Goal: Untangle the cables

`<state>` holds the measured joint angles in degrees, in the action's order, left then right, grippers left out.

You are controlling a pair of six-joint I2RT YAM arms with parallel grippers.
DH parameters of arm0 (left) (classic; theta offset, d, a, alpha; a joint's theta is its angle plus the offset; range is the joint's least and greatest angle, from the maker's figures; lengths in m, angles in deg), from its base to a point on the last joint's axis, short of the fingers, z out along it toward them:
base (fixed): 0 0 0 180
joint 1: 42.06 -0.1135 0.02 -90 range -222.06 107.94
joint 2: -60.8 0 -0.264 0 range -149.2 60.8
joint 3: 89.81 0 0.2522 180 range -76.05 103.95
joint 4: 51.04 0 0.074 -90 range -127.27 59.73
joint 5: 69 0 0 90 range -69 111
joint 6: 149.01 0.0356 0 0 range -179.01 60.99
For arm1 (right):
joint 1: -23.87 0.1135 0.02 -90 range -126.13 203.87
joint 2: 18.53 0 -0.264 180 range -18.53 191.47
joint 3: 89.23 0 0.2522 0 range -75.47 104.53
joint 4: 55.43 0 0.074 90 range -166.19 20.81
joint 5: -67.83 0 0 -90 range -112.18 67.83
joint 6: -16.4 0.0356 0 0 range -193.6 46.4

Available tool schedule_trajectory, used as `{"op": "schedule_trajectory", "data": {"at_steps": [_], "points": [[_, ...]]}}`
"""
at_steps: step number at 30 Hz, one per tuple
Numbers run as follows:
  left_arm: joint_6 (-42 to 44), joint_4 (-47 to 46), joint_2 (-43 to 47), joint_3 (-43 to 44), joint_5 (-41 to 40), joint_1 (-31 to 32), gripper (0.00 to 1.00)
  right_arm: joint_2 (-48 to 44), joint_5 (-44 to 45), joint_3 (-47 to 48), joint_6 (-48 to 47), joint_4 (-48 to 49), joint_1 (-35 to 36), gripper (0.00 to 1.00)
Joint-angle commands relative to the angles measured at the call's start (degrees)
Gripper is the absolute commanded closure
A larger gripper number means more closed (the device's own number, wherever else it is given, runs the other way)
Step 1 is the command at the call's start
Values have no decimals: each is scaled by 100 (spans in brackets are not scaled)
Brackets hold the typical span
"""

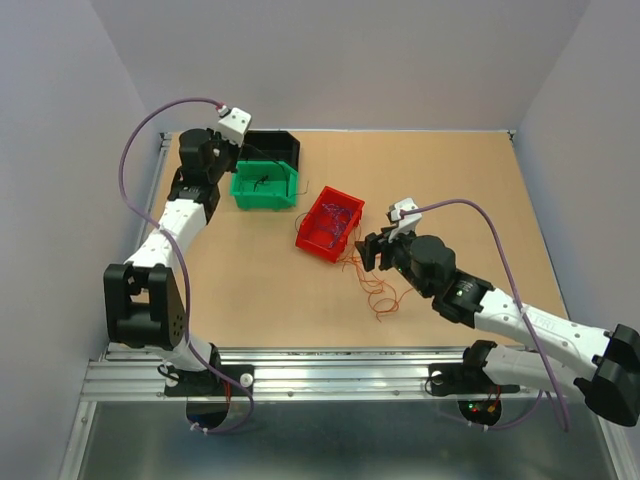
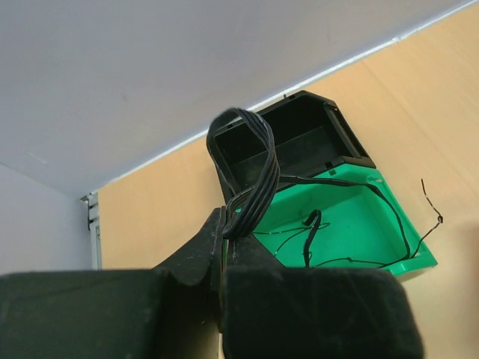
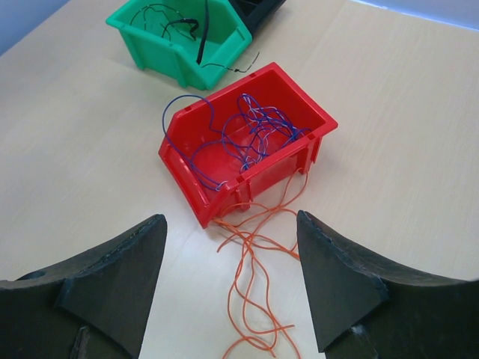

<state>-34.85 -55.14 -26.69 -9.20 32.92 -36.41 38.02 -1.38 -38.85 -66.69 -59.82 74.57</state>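
Right wrist view: the right fingers (image 3: pixel 112 277) stand wide apart and hold nothing. They hang above the worktop (image 3: pixel 419 187) on the near side of the red bin (image 3: pixel 188 187). Between the two fingers, and just nearer than the red bin, the orange cables (image 3: pixel 251 288) lie in loose, wavy loops on the wood. Their far strands run up against the bin's near wall and its right corner. Inside the red bin the purple-blue cables (image 3: pixel 247 138) sit in a tangle, and one loop rises over its left rim.

Beyond the red bin and to its left stands the green bin (image 3: pixel 161 46), apart from it. It holds loose black cables (image 3: pixel 183 26), and one thin end trails over the wall that faces the red bin. The black bin (image 3: pixel 258 7) sits just behind the green one, at the far side from the red bin.

In the left wrist view, the left fingers (image 2: pixel 194 258) are pressed together on a bundle of black cables (image 2: pixel 251 161). The bundle loops upward from the grip, above the green bin. Strands run from it down into that bin. In the top external view these fingers are well apart from the red bin, past its far left side.
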Motion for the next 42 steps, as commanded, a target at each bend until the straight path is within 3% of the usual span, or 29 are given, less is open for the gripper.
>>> {"op": "schedule_trajectory", "data": {"at_steps": [1,12,21,23,27,33,37,42], "points": [[623,-130,285,-15,74,164,100,31,-58,-6,3,162,2,25],[1872,1566,-744,864,-673,595,100,40,-58,-6,-6,153,10,25],[2514,3394,-1455,1910,-481,481,100,-66,-84,-59,-15,153,10,25],[2619,3815,-1762,2445,-218,420,100,-74,-93,-59,-6,153,2,25],[2918,5578,-2421,3543,196,358,100,-66,-76,-59,-6,153,10,25],[3226,7164,-3519,5003,-146,367,100,-22,-76,-41,-6,153,10,25],[3402,7465,-3723,5145,-514,507,100,5,-93,-24,-6,153,10,25],[3271,7113,-3995,5162,-1140,718,100,75,-120,12,11,153,10,25]]}}
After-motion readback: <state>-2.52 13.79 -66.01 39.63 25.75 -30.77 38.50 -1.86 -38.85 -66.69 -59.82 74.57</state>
